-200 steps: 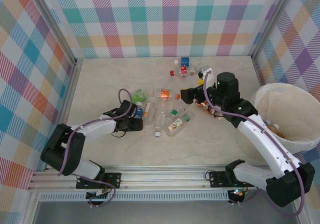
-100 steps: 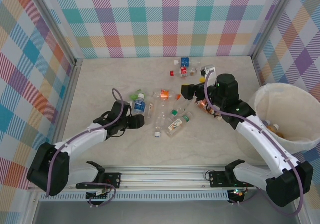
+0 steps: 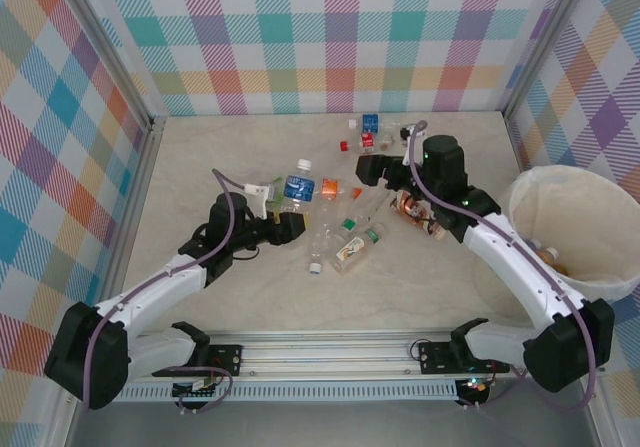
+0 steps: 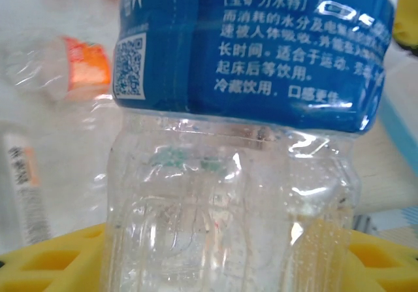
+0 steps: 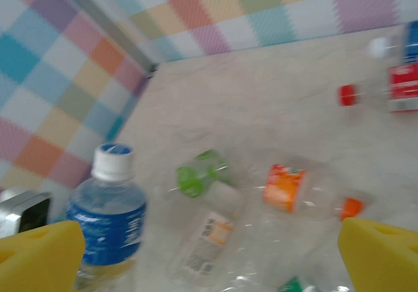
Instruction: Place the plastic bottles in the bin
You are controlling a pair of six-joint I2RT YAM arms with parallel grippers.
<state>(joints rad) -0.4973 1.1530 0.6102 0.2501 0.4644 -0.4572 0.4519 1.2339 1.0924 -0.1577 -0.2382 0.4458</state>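
Note:
My left gripper (image 3: 283,217) is shut on a clear plastic bottle with a blue label (image 3: 297,189) and holds it upright above the table. In the left wrist view that bottle (image 4: 248,44) stands between my yellow pads (image 4: 39,266). My right gripper (image 3: 368,172) hangs open over the scattered bottles, nothing between its fingers (image 5: 39,256). Its wrist view shows the held blue bottle (image 5: 108,220), a green-labelled bottle (image 5: 199,171) and an orange-labelled one (image 5: 287,187) lying on the table. The bin (image 3: 575,177) stands at the far right with a bottle (image 3: 545,255) inside.
More bottles lie mid-table (image 3: 355,247) and at the back (image 3: 368,132), where a red-capped one (image 5: 385,89) rests. One orange-labelled bottle (image 3: 415,212) lies under my right arm. Checked walls close the table on three sides; a metal rail runs along the near edge.
My left gripper has lifted the blue-labelled bottle off the table and carried it up and to the right. My right gripper has drifted slightly back and left, still open.

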